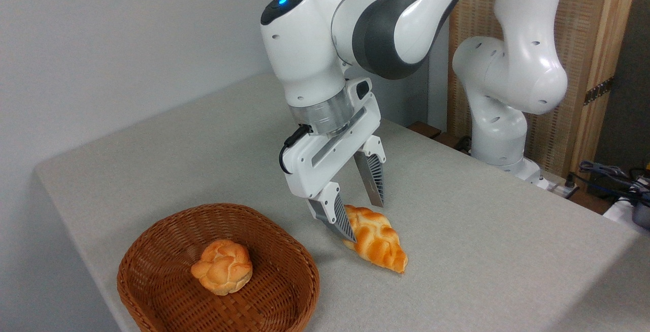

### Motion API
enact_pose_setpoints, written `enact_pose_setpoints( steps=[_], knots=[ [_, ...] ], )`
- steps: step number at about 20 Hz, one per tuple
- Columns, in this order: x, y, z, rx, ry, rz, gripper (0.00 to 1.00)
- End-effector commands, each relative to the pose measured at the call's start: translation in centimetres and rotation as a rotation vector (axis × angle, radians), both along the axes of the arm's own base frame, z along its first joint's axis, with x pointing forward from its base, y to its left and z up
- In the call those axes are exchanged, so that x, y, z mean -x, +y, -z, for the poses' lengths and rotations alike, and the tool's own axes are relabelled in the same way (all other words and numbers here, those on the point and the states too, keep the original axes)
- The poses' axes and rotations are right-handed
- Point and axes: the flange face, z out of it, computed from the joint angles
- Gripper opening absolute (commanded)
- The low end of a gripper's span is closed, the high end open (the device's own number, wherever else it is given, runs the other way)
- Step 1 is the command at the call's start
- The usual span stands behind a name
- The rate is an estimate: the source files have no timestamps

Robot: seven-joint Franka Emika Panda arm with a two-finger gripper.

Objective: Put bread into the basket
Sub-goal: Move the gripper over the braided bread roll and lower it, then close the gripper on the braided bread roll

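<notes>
Golden-orange braided bread point(378, 240) lies on the grey surface point(482, 230), just at 3 o'clock of the basket point(167, 230), not touching its rim; pointed end aims toward 4–5 o'clock, blunt end sits under the pincer point(363, 220).

Pincer is spread wide, holding nothing. Near finger is down at the blunt end's 9 o'clock side, looks to be touching or v. close; far finger hangs higher at 12 o'clock, apart from the loaf. So it straddles the thick end, not yet closed.

Handling, as a guess: light, prob. soft or foam-like w/ some give, glossy crust maybe a bit slick. Braid creases should give the ribbed pads some bite. Best hold is across the thick upper half, not the taper, which could pivot or slip out. Squeeze gently; a hard pinch may dent it.

Hard to tell: whether the near fingertip actually touches bread or surface, as it covers the loaf's edge there. Part of the loaf's left edge is hidden by the finger. Basket's near rim is cut off at 6 o'clock of the frame. A round knotted bun point(222, 266) already sits inside, leaving room at its 12 and 3 o'clock.
</notes>
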Motion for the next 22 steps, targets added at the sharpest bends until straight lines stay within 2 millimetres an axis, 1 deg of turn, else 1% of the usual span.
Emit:
enact_pose_setpoints(
  steps=[1,5,6,7,8,9,10,11,12,22],
  knots=[
    [0.09,-0.16,0.43,-0.013,0.002,0.031,1.00],
    [0.00,-0.26,0.83,-0.015,0.009,0.033,1.00],
    [-0.03,-0.26,0.88,-0.015,0.009,0.033,0.97],
    [-0.09,-0.26,0.81,-0.015,0.006,0.033,0.91],
    [-0.15,-0.28,0.84,-0.014,0.003,0.034,0.80],
    [-0.24,-0.30,0.79,-0.014,-0.004,0.035,0.63],
    [-0.31,-0.31,1.05,-0.015,0.000,0.035,0.51],
    [-0.34,-0.32,1.11,-0.015,0.000,0.035,0.43],
    [-0.34,-0.32,1.11,-0.015,0.000,0.035,0.39],
    [-0.43,-0.26,1.01,-0.014,-0.006,0.034,0.39]
  ],
)
